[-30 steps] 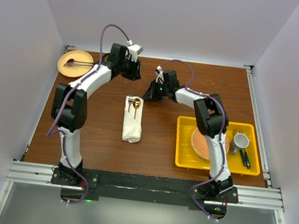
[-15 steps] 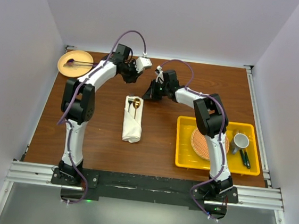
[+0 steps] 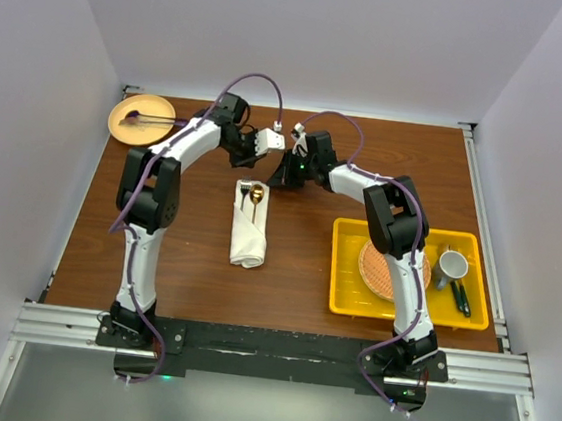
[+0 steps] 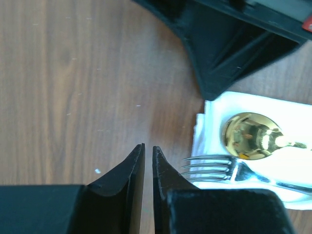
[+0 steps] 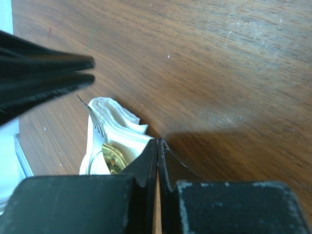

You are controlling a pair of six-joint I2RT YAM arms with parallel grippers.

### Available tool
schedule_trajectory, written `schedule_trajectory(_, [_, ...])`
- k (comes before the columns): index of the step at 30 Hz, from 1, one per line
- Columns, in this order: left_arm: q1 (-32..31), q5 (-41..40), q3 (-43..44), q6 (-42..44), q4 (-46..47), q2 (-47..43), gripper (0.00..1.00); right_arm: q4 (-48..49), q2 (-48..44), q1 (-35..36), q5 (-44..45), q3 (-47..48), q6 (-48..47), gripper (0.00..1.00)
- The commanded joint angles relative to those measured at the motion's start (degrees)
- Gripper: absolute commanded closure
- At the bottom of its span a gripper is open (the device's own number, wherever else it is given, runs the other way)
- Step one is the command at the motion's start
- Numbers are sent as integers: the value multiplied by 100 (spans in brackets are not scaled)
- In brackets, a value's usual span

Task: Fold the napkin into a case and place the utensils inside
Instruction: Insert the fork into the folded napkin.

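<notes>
The napkin [image 3: 248, 232] lies as a narrow cream-white case mid-table, its open end toward the back. Sticking out of that end are the utensils, a gold spoon [image 3: 256, 196] and a fork [image 3: 246, 188]. My left gripper [image 3: 269, 141] hovers just behind them. In the left wrist view it [image 4: 148, 147] is all but shut, a thin slit with nothing in it, the fork [image 4: 209, 166] and spoon [image 4: 251, 136] to its right. My right gripper [image 3: 282, 176] is shut and empty, its tips [image 5: 158, 140] at the case's [image 5: 119, 119] back right corner.
A tan plate [image 3: 127, 129] with a purple utensil [image 3: 145, 117] sits at the back left. At the right, a yellow tray [image 3: 345, 273] holds a woven orange mat [image 3: 383, 272], a grey cup [image 3: 451, 264] and dark green-handled utensils [image 3: 461, 297]. Both arms meet behind the case.
The left arm has turned its gripper and lowered it to just beside the right gripper, and its jaws have narrowed. The right arm, case and utensils have not moved.
</notes>
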Motion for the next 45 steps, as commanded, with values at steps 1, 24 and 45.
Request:
schedule_trajectory(1, [-58,193,-244,352,-55,-231,84,-5,96,36,216,253,-17,100])
schedule_trajectory(24, [-181,220,-1211,185,191,-987,85,-14,105,36,287,253,-34,100])
schedule_trajectory(45, [-137,-501,-1063,-895,1042,-1321,64,30,43,62,225,235,-105,100])
